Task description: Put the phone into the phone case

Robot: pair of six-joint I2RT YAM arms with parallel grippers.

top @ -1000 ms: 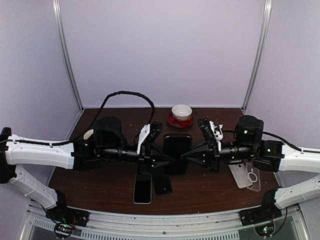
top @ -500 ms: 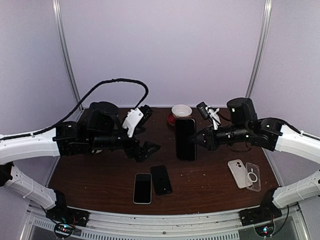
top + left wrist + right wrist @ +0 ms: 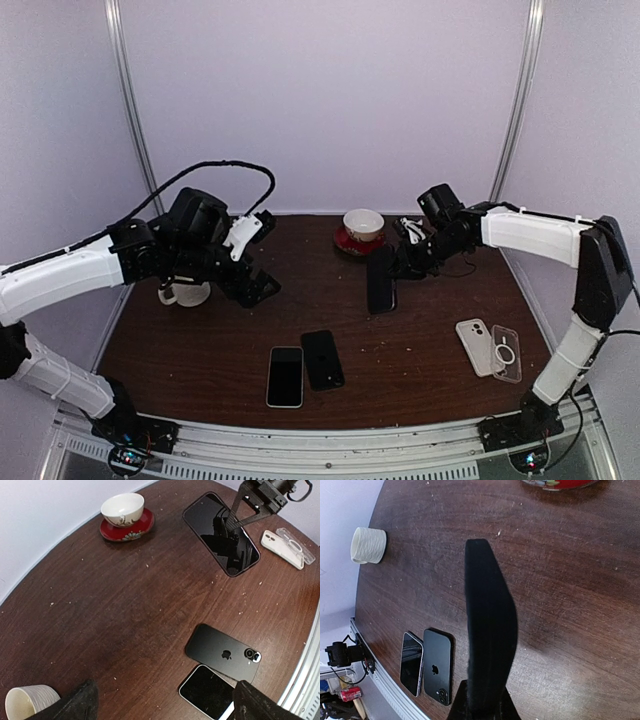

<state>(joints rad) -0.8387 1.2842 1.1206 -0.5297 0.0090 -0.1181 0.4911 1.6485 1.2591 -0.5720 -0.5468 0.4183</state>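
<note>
My right gripper (image 3: 402,264) is shut on the middle of a long side edge of a large black phone (image 3: 380,281), which hangs over the middle of the table behind the other phones. Its glossy face (image 3: 221,532) shows in the left wrist view, and it appears edge-on (image 3: 489,625) in the right wrist view. A clear phone case (image 3: 506,352) lies at the right beside a white phone (image 3: 474,345) lying back-up. My left gripper (image 3: 260,255) is open and empty, off to the left, above the table.
A black phone (image 3: 322,359) lying back-up and a white-edged phone (image 3: 285,376) lying face-up rest side by side near the front. A bowl on a red saucer (image 3: 363,228) stands at the back. A white cup (image 3: 185,293) lies at the left.
My left gripper opened, let go of the black phone and drew back to the left. The right gripper carried the phone only slightly toward the back right.
</note>
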